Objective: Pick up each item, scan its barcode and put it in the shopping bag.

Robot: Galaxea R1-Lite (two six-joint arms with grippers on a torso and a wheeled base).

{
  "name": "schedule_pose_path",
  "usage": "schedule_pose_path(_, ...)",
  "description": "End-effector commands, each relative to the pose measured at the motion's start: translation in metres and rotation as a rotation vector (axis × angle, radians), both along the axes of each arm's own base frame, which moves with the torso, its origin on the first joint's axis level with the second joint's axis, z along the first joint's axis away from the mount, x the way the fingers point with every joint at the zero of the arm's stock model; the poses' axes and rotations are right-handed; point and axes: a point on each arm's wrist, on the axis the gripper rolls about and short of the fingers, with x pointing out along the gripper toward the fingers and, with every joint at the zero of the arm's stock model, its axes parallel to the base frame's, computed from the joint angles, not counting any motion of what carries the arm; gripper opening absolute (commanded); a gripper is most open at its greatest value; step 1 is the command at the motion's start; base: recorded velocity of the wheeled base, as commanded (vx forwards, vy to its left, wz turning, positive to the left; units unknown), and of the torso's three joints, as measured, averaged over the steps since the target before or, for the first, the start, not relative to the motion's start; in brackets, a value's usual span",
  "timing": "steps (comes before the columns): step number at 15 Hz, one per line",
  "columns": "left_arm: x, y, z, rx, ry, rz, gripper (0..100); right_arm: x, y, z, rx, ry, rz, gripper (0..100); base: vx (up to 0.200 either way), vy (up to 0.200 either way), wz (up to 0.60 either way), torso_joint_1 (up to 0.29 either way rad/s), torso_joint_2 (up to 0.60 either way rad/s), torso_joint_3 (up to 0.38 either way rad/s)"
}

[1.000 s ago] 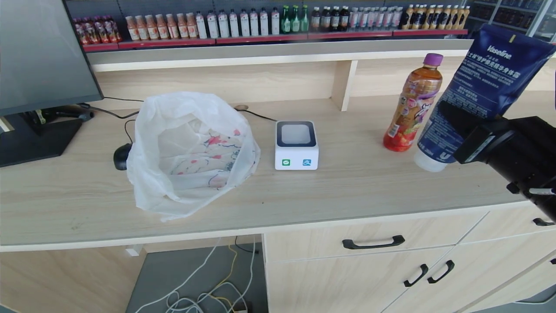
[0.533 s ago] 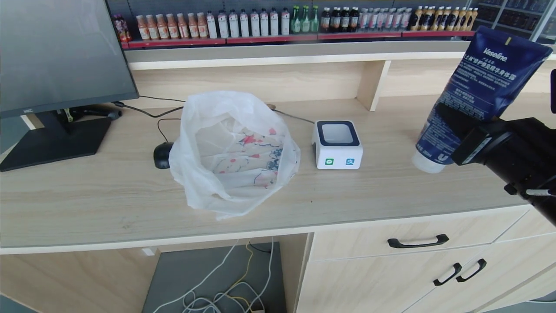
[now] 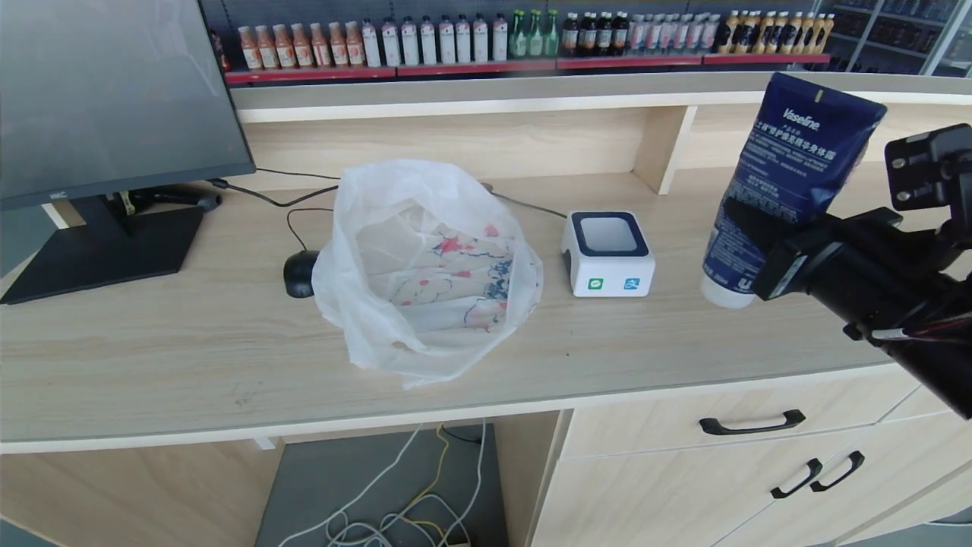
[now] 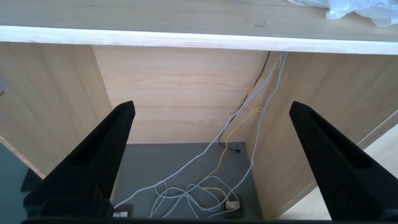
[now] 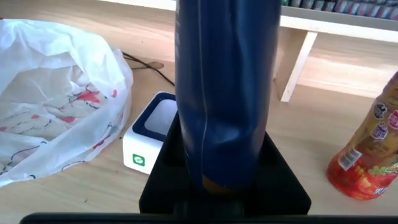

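**One tube in the air, scan not yet made**

One item is up off the table (image 3: 152, 342): a dark-blue lotion tube (image 3: 790, 167), clamped by the right fingers (image 3: 782, 254) and held cap-down to the robot's right of the scanner (image 3: 607, 254), apart from it. The grip sits around the middle of the tube, well above the white cap. Much of the soft body stands free above the fingers, its crimped end tipped a little to the robot's right. In the right wrist view the tube (image 5: 224, 93) runs straight up between the two black fingers (image 5: 163, 171), w/ the scanner (image 5: 152, 140) beyond it and the shopping bag (image 5: 56, 106) past that.

The left fingers (image 4: 93, 168) are spread wide w/ nothing between them, low in front of the table edge, facing the cables beneath.

Judged risks: the tube is pliable, so a quick swing toward the scanner could make it pivot or slide in the grip. The barcode side can't be told from here; if it faces away from the scanner window, no read. A juice bottle (image 5: 367, 155) stands near the arm, so a wide move could topple it. The shopping bag (image 3: 425, 266) stands open but slack, so a drop at its rim could fold the mouth shut.
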Motion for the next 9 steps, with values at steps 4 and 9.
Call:
schedule_pose_path(4, 0.0, 0.0, 0.0, 0.0, 0.0, 0.0, 100, 0.049, 0.016, 0.017, -0.148, -0.113, -0.066, 0, 0.0, 0.0, 0.0, 0.0, 0.0, 0.0)
schedule_pose_path(9, 0.0, 0.0, 0.0, 0.0, 0.0, 0.0, 100, 0.078, 0.032, 0.039, -0.346, -0.283, -0.134, 0, 0.0, 0.0, 0.0, 0.0, 0.0, 0.0)
